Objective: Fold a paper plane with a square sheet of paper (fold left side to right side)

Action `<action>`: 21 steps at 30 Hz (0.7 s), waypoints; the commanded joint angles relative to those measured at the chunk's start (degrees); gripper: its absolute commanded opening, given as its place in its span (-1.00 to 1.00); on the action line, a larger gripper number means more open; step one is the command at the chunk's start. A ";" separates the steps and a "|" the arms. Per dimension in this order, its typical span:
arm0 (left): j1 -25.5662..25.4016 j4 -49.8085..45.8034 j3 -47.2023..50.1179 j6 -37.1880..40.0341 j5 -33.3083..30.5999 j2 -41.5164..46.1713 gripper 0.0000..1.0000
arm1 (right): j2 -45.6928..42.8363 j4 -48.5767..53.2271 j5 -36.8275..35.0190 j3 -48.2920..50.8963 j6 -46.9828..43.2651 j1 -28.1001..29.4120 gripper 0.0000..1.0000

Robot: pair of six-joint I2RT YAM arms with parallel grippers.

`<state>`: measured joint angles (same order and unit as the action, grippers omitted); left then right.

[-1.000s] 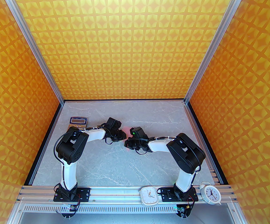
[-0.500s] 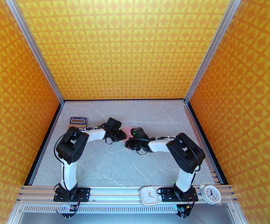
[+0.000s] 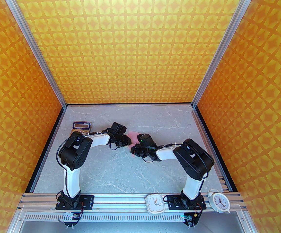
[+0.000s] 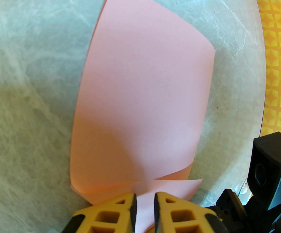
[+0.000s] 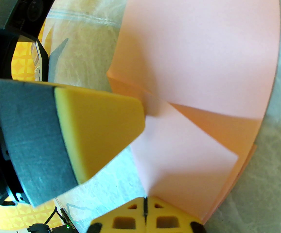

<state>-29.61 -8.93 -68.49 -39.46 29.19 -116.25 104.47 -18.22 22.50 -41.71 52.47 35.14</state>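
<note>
The square sheet of paper (image 3: 133, 135) is pale pink and lies partly folded at mid-table between my two grippers. In the left wrist view the paper (image 4: 143, 93) bulges over a layer beneath it. My left gripper (image 4: 144, 201) stands with its jaws a narrow gap apart, tips down on the near edge. From the right wrist, a left fingertip (image 5: 121, 120) touches the paper (image 5: 203, 57) where a pale flap lifts. That flap narrows down into my right gripper (image 5: 145, 203), which is shut on it. From above, the left gripper (image 3: 128, 141) and right gripper (image 3: 133, 150) nearly meet.
An orange-keyed calculator (image 3: 81, 128) lies at the back left, behind the left elbow. Two white clocks (image 3: 155, 203) (image 3: 218, 201) sit on the front rail by the right arm's base. Patterned orange walls close in three sides of the marble table (image 3: 121, 173).
My right gripper has shifted a little right and nearer the front with its wrist turning, and more pink paper now shows behind it. The left arm has stayed put.
</note>
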 commanded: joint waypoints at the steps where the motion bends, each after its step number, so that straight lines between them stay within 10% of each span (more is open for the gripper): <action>1: 3.37 -1.22 -1.24 2.98 -5.73 -3.53 -0.59 | 1.63 9.72 -1.10 3.88 1.22 0.11 -1.00; 21: 10.27 -6.14 -10.14 7.96 -5.53 -3.39 -0.56 | 1.97 9.90 -1.16 3.51 1.17 0.11 -1.00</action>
<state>-20.69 -12.73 -77.62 -33.15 28.84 -121.36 104.22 -19.90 22.52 -40.56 53.36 35.11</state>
